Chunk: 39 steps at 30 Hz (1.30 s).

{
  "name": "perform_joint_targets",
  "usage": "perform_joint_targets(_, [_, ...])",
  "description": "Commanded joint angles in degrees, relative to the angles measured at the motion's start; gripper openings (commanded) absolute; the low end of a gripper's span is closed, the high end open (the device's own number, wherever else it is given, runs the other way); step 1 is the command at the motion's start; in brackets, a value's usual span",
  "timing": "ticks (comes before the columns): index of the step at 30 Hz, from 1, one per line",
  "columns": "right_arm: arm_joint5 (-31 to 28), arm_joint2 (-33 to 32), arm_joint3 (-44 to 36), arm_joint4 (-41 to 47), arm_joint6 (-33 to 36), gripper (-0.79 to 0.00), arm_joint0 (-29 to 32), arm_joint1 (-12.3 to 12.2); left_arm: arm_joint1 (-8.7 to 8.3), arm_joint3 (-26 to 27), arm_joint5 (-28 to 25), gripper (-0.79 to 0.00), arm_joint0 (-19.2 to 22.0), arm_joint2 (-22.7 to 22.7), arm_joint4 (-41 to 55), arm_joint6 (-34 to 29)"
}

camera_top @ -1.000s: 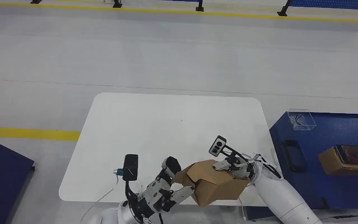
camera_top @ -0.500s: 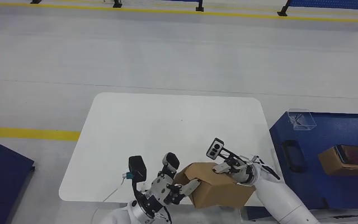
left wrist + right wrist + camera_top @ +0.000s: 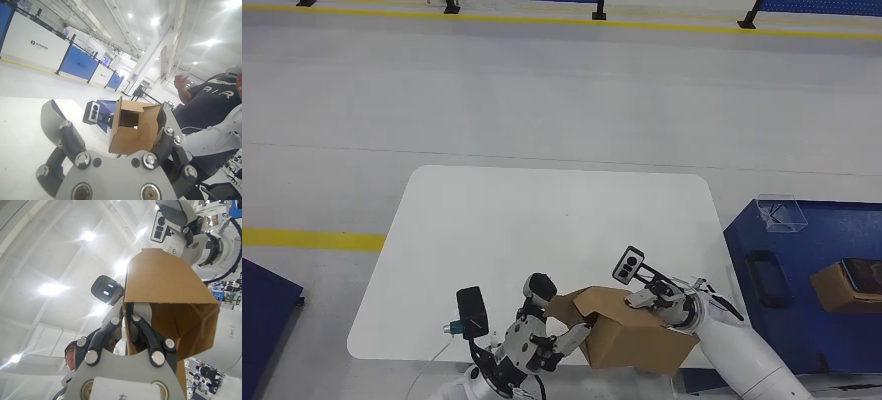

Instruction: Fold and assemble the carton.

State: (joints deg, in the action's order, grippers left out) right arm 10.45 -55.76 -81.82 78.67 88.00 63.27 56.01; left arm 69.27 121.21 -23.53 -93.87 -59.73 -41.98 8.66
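White, glossy arm shells (image 3: 739, 352), with a black cable (image 3: 234, 263) looping beside one wrist. Left gripper (image 3: 106, 108) and right gripper (image 3: 125, 318) of grey metal plates, black link bars and round silver screws. Small black camera box (image 3: 629, 263), white-faced.

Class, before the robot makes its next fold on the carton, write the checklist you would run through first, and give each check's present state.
1. Grip: right claw clamped on one wall of the carton: ok, a finger on each side of the wall.
2. Readiness: left claw open for the next fold: ok, jaws wide apart at the carton's end.
3. Contact: left claw touching the carton: cannot tell.
4. Closure: end flaps facing the left claw shut: not ok, a gap shows between them.
5. Support: carton resting on the table: no, held up in the air.
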Motion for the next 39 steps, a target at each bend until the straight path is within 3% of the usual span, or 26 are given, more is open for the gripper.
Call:
perform_joint_targets(1, [0.0, 0.0, 0.0, -0.2, 0.0, -0.785, -0.1, 0.0, -0.1, 0.3, -2.9, 0.0, -0.3, -0.2, 4.3, -0.8])
perform_joint_targets(10, [-1.6, 0.4, 1.0, -3.0, 0.0, -0.785, -0.5, 0.0, -1.14, 3.1, -12.1, 0.0, -1.4, -1.7, 14.9, -10.4])
perform_joint_targets(14, [-3.2, 0.7, 1.7, -4.6, 0.0, -0.785, -0.9, 0.1, -1.48, 3.8, -12.3, 0.0, -1.4, -2.2, 18.6, -14.2])
perform_joint_targets(19, [-6.2, 0.1, 2.2, -6.5, 0.0, -0.785, -1.2, 0.0, -1.63, 3.7, -8.7, 0.0, -1.8, -3.7, 21.2, -14.6])
perform_joint_targets(24, [-9.2, -1.0, 2.6, -8.9, 0.0, -0.785, -1.0, -0.1, -1.68, 3.8, -1.7, 0.0, -1.4, -4.4, 23.2, -17.3])
perform_joint_targets(39, [-8.9, -3.6, 0.9, -7.6, 0.0, -0.785, 0.3, -0.3, -1.07, 3.4, 11.7, 0.0, 0.2, -2.0, 5.8, -14.6])
